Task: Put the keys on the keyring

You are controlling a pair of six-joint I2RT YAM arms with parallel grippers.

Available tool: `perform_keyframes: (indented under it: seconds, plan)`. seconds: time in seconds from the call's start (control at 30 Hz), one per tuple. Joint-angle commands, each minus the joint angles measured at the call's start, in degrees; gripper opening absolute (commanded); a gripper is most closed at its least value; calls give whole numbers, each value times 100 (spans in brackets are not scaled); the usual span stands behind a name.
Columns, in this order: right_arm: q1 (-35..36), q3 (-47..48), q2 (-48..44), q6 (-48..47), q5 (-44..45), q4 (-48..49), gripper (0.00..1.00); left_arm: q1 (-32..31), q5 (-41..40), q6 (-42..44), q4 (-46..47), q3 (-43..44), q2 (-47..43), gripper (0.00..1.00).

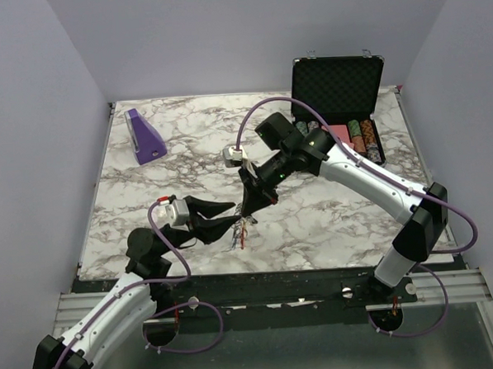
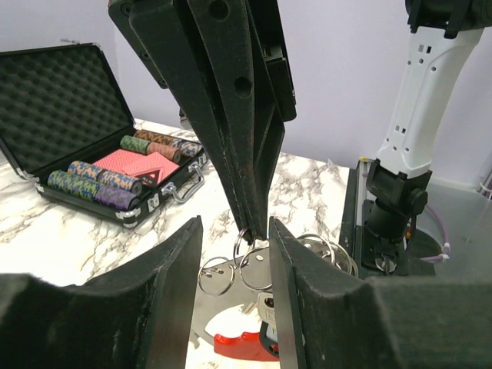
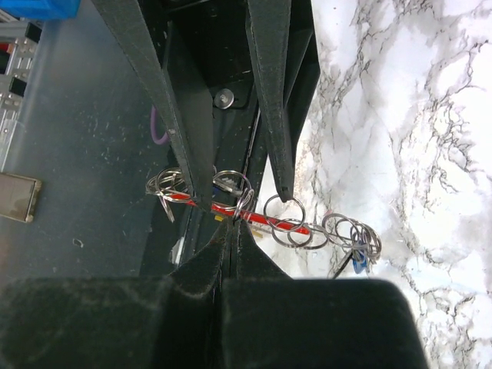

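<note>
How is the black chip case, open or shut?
Open. The poker chip case has its lid raised, foam showing, and the chips lie uncovered inside.

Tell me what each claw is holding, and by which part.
The right claw is shut on the keyring, pinching one thin metal ring at its top. The left claw stands open on either side of it, holding nothing.

We are seeing our right gripper [image 3: 231,229] pressing its jaws together on the keyring [image 3: 306,233] at a thin metal ring near its top. The left gripper [image 3: 246,196] is straddling one ring, fingers apart, and a blue key [image 3: 359,262] is showing among the end rings over the marble table [image 3: 407,115].
</note>
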Motion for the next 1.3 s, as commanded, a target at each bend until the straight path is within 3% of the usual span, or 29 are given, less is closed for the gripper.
perform_keyframes:
  seconds: [0.0,0.23,0.37,0.53,0.83,1.27]
  plan:
    - [28,127,106,-150,106,-180,1,-4,146,588,-1400,451,-287,49]
    - [28,549,352,-554,361,-1005,1,-4,224,1862,-3887,1496,-376,48]
    - [28,804,484,-774,545,-1445,1,-4,488,2319,-4549,1972,-112,48]
    - [28,927,520,-888,634,-1683,1,5,1006,2269,-4401,2052,336,47]
    - [28,927,546,-994,511,-1824,1,4,1367,1723,-3232,1823,863,42]
    - [37,945,607,-985,388,-1824,1,4,1613,1732,-3222,1903,1224,29]
